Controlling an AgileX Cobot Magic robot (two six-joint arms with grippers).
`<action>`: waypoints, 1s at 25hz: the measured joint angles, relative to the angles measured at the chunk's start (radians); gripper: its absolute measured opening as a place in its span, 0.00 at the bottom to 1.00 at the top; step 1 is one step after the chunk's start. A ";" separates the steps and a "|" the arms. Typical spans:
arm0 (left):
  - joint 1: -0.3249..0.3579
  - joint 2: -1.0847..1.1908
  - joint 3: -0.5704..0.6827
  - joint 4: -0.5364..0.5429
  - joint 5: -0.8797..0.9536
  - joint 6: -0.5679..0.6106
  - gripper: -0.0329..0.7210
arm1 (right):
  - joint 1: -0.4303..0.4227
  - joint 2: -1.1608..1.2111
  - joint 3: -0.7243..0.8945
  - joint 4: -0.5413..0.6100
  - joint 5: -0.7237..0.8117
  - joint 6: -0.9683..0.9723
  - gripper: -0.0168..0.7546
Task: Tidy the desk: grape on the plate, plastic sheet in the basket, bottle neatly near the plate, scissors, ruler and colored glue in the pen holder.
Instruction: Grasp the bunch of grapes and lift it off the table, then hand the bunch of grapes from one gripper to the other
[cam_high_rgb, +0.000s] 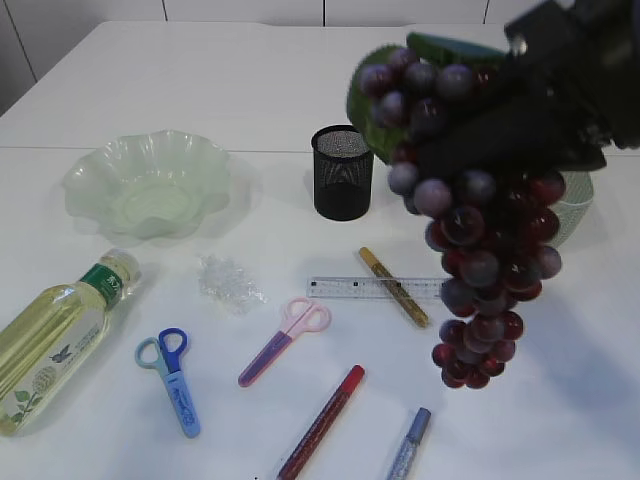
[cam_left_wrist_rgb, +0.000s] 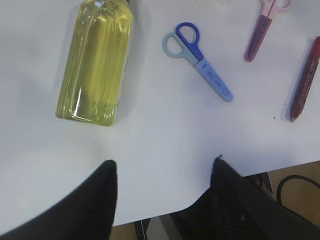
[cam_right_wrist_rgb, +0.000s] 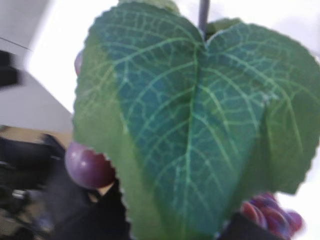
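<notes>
**Grape bunch suspended above the table**

The grape bunch (cam_high_rgb: 470, 230) is held clear of the table (cam_high_rgb: 560, 400) by the right gripper (cam_high_rgb: 520, 120), which is closed on its upper part near the green leaf (cam_right_wrist_rgb: 200, 125). The bunch hangs below the gripper, above the ruler (cam_high_rgb: 375, 288) and the yellow glue pen (cam_high_rgb: 393, 287), to the right of the black mesh pen holder (cam_high_rgb: 342, 172). The pale green plate (cam_high_rgb: 148, 185) is located well apart, at the left. The left gripper (cam_left_wrist_rgb: 162, 172) is held open above bare table, near the bottle (cam_left_wrist_rgb: 97, 62) and the blue scissors (cam_left_wrist_rgb: 197, 60).
</notes>
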 joint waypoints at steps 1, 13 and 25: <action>0.000 0.000 0.000 0.000 0.000 0.009 0.62 | 0.000 -0.009 0.000 0.067 -0.004 -0.018 0.22; -0.002 0.000 0.000 -0.200 -0.169 0.198 0.53 | 0.000 -0.017 -0.001 0.471 -0.024 -0.166 0.22; -0.060 0.002 0.000 -0.636 -0.338 0.729 0.47 | 0.000 -0.017 -0.001 0.482 -0.033 -0.194 0.22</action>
